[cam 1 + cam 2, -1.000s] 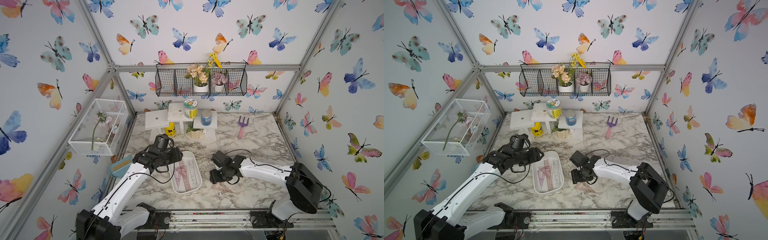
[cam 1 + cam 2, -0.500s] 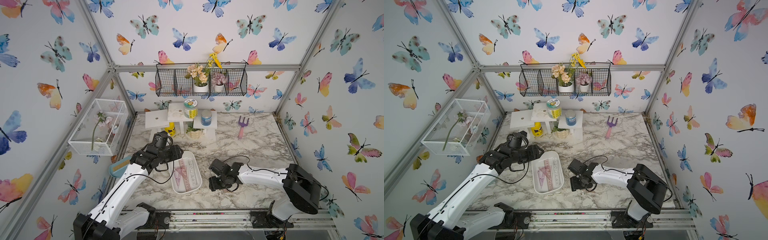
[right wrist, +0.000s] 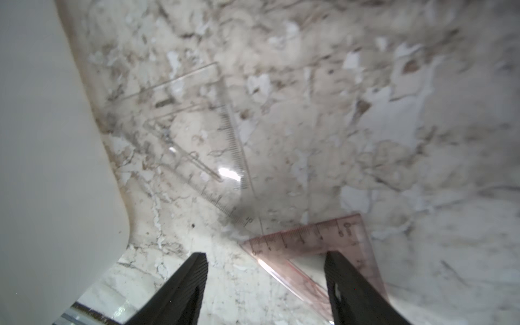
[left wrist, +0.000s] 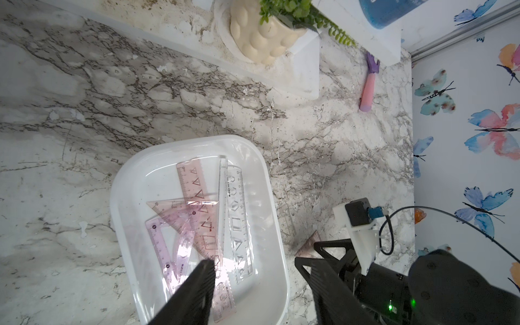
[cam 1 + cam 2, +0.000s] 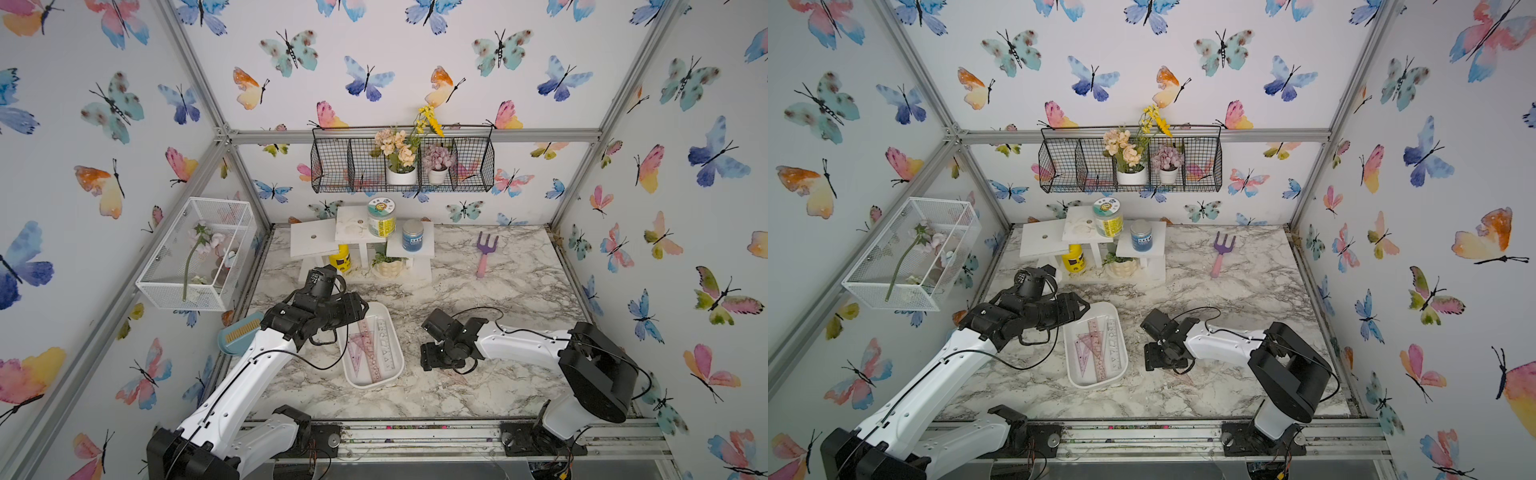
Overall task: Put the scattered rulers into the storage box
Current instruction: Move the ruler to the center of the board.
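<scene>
Right claw point(image 3: 264, 254): spread, empty, low over bench point(image 3: 394, 112). Pink set square point(image 3: 309, 233) by one fingertip point(image 3: 340, 275), clear set square point(image 3: 197, 140) just ahead, storage box point(image 3: 42, 140) alongside. Risk: thin flat plastic skids away on closing; fingertips may scrape bench.

On the table point(image 5: 498, 386): box point(image 5: 353, 372) left of centre, stand point(image 5: 313, 243) behind it, fork point(image 5: 484, 253) right of the stand.
The rulers point(image 5: 371, 347) lie overlapping in the box. Just right of it lies a set square point(image 3: 236, 149); a second one point(image 3: 309, 239) lies right of that and nearer the front, their corners meeting. The right gripper point(image 3: 264, 256) hangs over the second, the left gripper point(image 5: 360, 308) above the box. Two jars point(image 5: 381, 216) stand on the stand, a bottle point(image 5: 341, 258) and a pot point(image 5: 388, 266) under it. A basket point(image 5: 332, 166) hangs on the rear wall, a cage point(image 5: 166, 266) on the left wall.
</scene>
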Controlling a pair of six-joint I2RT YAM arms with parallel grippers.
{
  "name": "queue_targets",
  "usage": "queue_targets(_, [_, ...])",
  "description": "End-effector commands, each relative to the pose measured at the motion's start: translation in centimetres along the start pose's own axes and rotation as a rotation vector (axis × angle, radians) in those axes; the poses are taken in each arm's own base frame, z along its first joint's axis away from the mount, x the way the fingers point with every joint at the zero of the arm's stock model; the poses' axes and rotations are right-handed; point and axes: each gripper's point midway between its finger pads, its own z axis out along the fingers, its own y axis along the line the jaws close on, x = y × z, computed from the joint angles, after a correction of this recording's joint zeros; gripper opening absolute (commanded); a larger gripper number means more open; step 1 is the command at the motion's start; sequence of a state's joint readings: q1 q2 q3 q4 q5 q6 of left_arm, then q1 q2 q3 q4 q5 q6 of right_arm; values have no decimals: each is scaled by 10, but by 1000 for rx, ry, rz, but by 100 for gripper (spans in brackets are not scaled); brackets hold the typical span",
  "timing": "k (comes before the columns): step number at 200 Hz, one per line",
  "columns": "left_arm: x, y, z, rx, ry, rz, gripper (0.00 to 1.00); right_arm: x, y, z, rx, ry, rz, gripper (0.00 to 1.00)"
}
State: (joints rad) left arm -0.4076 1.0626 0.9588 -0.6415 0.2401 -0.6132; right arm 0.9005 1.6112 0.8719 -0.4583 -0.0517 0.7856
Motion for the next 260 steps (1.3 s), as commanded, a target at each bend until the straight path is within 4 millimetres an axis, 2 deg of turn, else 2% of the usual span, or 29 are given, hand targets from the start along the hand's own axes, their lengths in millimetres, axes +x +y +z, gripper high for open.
queue_targets(1, [1, -7, -2, 42, -1, -1, 60, -4, -35, -3, 88, -1, 22, 73])
queue_targets(40, [5, -9, 2, 71, 18, -16, 59, -26, -63, 11, 78, 12, 90, 73])
queue_targets(115, [7, -14, 10, 85, 42, -6, 59, -82, -88, 37, 69, -12, 171, 73])
queue_targets(150, [7, -33, 22, 106, 71, 29, 59, -102, -85, 42, 24, -28, 217, 73])
queue_targets(180, [6, -56, 35, 132, 82, 64, 59, -102, -84, 41, 3, -33, 248, 73])
queue_targets(195, [10, -66, 44, 139, 100, 81, 58, -104, -78, 33, -37, -62, 244, 72])
queue_targets(207, [13, -73, 53, 144, 115, 91, 58, -111, -72, 19, -71, -106, 231, 72])
queue_targets(241, [18, -89, 73, 175, 147, 94, 57, -137, -55, -36, -109, -217, 182, 73])
queue_targets(260, [15, -98, 77, 190, 147, 100, 57, -135, -52, -48, -111, -206, 168, 73])
